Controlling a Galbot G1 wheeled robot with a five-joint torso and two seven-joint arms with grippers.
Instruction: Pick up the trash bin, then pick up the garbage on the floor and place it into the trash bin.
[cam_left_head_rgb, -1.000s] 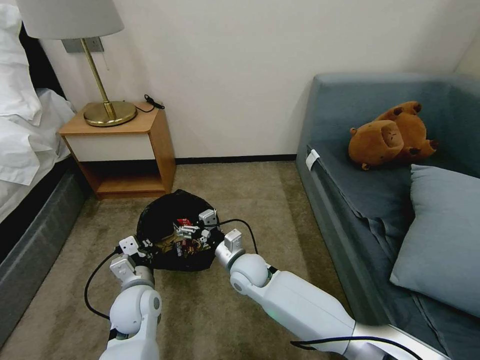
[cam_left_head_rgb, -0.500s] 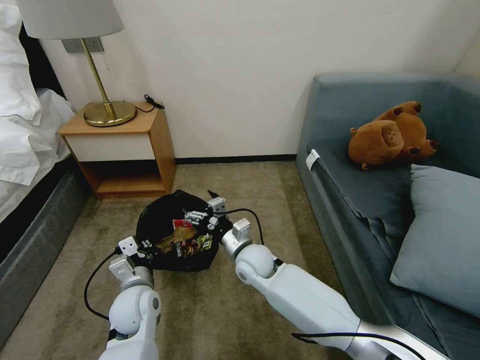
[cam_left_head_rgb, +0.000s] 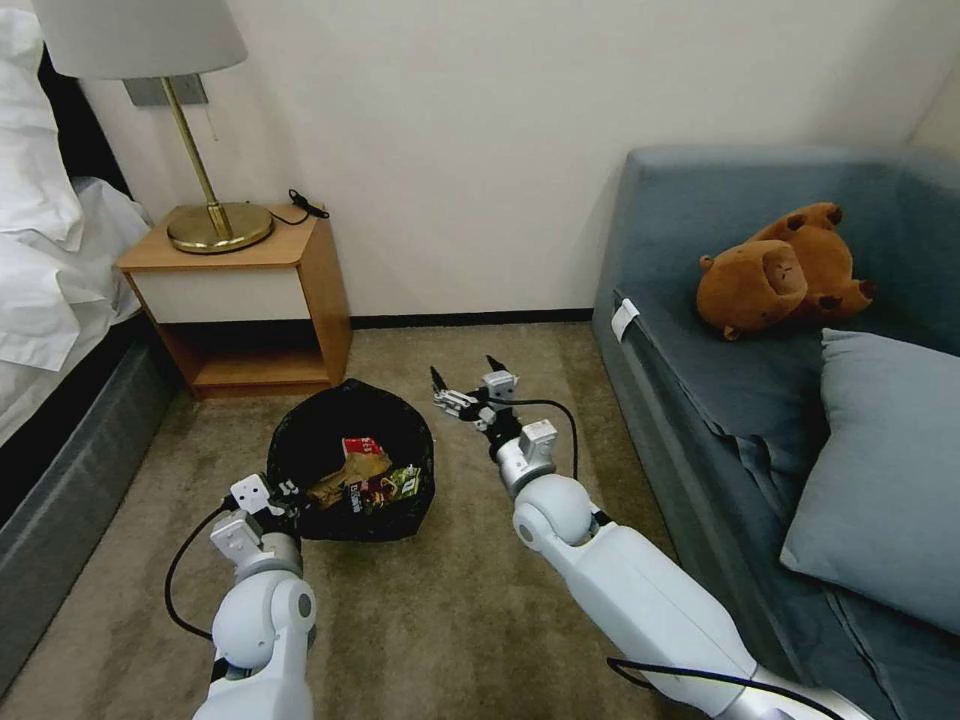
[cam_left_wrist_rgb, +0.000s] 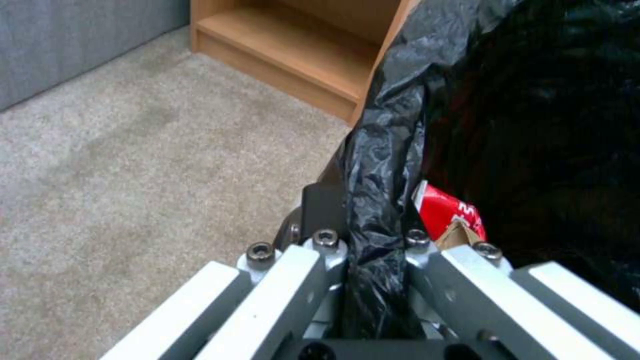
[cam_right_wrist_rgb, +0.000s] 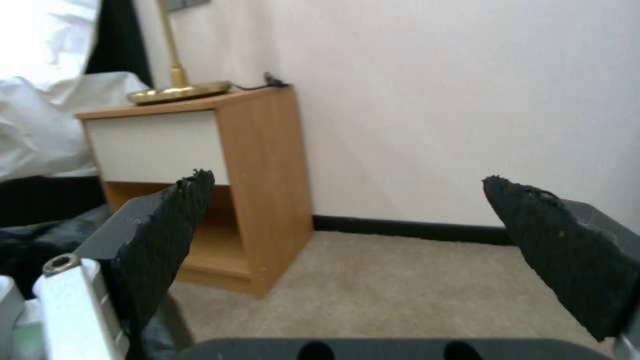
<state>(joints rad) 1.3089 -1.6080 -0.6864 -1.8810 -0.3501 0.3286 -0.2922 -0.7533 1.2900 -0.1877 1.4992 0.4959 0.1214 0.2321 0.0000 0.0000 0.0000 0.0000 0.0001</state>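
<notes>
**Bin held at rim, right arm clear and empty**

Bedroom corner: beige carpet (cam_left_head_rgb: 400, 620), wooden nightstand (cam_left_head_rgb: 250, 300) by the bed, grey sofa (cam_left_head_rgb: 720, 400) on the right.

- Trash bin (cam_left_head_rgb: 300, 440) sits between nightstand and sofa, near the nightstand's foot; whether it rests on the carpet I cannot tell. Black liner overhangs its rim.
- Garbage (cam_left_head_rgb: 362, 478) lies inside the bin: red-white wrapper, brown paper, dark wrapper. No bottle made out.
- Left gripper (cam_left_head_rgb: 285, 497) at the bin's near rim, jaws clamped on a fold of black liner.
- Right gripper (cam_left_head_rgb: 462, 385) beside the bin on the sofa side, apart from it, jaws spread wide, nothing between them.

Risk, as judged: the hold looks to be mostly on thin plastic; the liner could slip or tear, tipping the bin and spilling litter.
</notes>
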